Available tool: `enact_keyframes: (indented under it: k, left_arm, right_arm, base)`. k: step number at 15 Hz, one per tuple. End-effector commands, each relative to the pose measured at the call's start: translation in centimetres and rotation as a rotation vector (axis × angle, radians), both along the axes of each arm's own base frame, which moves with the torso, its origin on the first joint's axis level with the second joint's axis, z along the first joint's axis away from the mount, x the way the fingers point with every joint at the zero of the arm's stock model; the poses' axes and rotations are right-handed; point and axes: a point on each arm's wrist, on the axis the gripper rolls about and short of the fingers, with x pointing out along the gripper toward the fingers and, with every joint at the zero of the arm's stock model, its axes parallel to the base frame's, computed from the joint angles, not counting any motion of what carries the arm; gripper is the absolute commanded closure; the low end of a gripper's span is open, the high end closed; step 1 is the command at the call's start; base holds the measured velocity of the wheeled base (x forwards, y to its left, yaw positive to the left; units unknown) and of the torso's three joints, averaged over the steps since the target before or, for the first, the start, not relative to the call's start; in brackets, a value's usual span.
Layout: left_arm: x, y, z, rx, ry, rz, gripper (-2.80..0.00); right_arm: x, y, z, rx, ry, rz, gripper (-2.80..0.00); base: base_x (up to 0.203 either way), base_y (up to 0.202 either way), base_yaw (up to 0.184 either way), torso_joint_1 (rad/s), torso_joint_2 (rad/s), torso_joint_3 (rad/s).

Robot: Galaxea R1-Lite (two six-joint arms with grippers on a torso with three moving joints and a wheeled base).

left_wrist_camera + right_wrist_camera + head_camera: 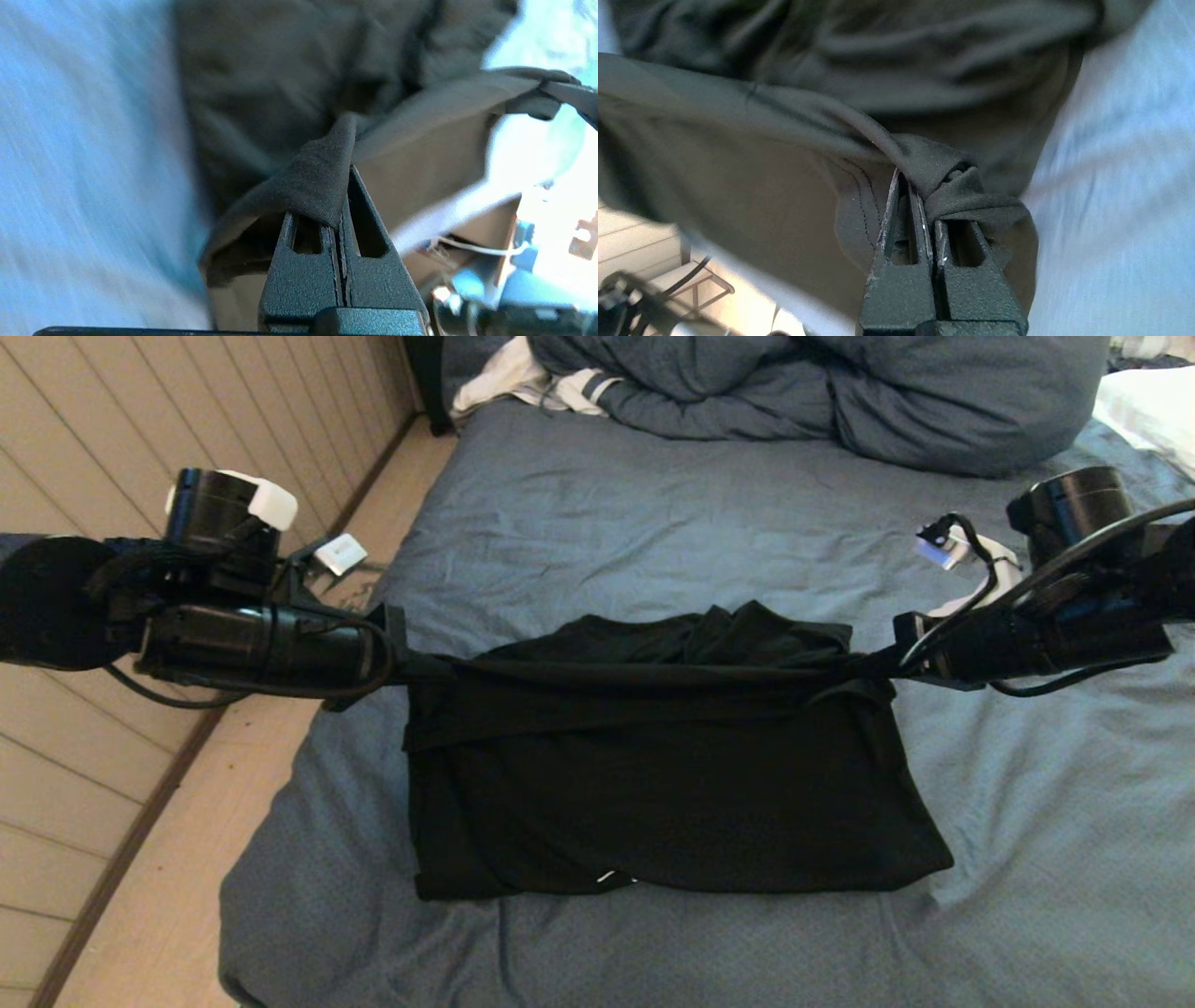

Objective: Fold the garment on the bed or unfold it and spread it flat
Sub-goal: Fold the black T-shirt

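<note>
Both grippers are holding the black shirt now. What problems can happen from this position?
1. The left gripper and right gripper each pinch only a small bunch of the garment; it may slip out.
2. The stretched edge is taut, but more cloth is bunched behind it, so the fold could land wrinkled on the bed.

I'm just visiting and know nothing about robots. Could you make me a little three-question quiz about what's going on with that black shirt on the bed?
1. True or false: both grippers are clamped on the black T-shirt.
2. The stretch of shirt between the left gripper and the right gripper is: A) pulled taut and lifted, B) lying flat, C) dropped on the floor.
3. Fill in: the shirt's lower part rests on the ____ bed sheet.

Key: 1 true; 2 A; 3 blue.
</note>
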Motion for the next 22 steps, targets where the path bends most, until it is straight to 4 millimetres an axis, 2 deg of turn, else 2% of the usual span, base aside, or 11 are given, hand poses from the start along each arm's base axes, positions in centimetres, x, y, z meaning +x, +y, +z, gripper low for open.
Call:
enact_keyframes:
  k: [1, 4, 6, 7, 8, 9, 11, 14, 18, 22]
  left_arm:
    - [3.5, -0.4, -3.4, 0.028, 0.067, 0.003, 0.0]
    - [6.1, -0.8, -5.0, 0.045, 0.031, -0.011, 0.0]
    - [6.9, -0.7, -4.8, 0.046, -0.003, -0.009, 0.0]
    - [6.9, -0.7, -4.9, 0.063, -0.015, -0.023, 0.0]
    - [6.9, -0.7, -4.8, 0.075, -0.026, -0.029, -2.41]
    - [6.8, -0.7, -4.5, 0.072, -0.035, -0.028, -2.8]
    - [6.3, -0.5, -3.9, 0.069, -0.051, -0.028, -2.8]
    - [5.1, 0.0, -1.8, 0.058, -0.099, -0.02, -2.8]
    - [2.9, 1.7, 1.7, 0.04, -0.185, 0.017, -2.8]
    - [0.5, 3.6, 4.0, 0.038, -0.207, 0.059, -2.8]
  right_arm:
    - [4.0, 0.4, -2.6, -0.002, 0.054, 0.006, 0.0]
    - [6.1, 0.5, -2.8, 0.0, 0.031, 0.006, 0.0]
    - [6.7, 0.5, -3.0, 0.001, 0.031, 0.003, 0.0]
    - [6.9, 0.5, -3.2, 0.001, 0.034, 0.0, -2.34]
    - [6.9, 0.5, -3.3, 0.001, 0.037, 0.001, -2.8]
    - [6.9, 0.4, -3.2, 0.004, 0.038, 0.0, -2.8]
    - [6.6, 0.4, -2.9, 0.006, 0.032, 0.001, -2.8]
    - [6.0, 0.3, -1.9, 0.009, 0.006, 0.0, -2.8]
    - [4.3, -0.4, 0.1, 0.014, -0.042, -0.015, -2.8]
    - [2.6, -0.5, 1.4, 0.015, -0.068, -0.018, -2.8]
  base:
    - [0.0, 0.0, 0.0, 0.0, 0.0, 0.0]
    - [0.0, 0.0, 0.0, 0.0, 0.0, 0.0]
    - [0.0, 0.0, 0.0, 0.0, 0.0, 0.0]
    - [0.0, 0.0, 0.0, 0.0, 0.0, 0.0]
    - [0.0, 0.0, 0.0, 0.0, 0.0, 0.0]
    - [0.0, 0.0, 0.0, 0.0, 0.0, 0.0]
    - [0.0, 0.0, 0.0, 0.0, 0.0, 0.0]
    - [0.0, 0.0, 0.0, 0.0, 0.0, 0.0]
    - [0.0, 0.0, 0.0, 0.0, 0.0, 0.0]
    - [0.0, 0.0, 0.0, 0.0, 0.0, 0.0]
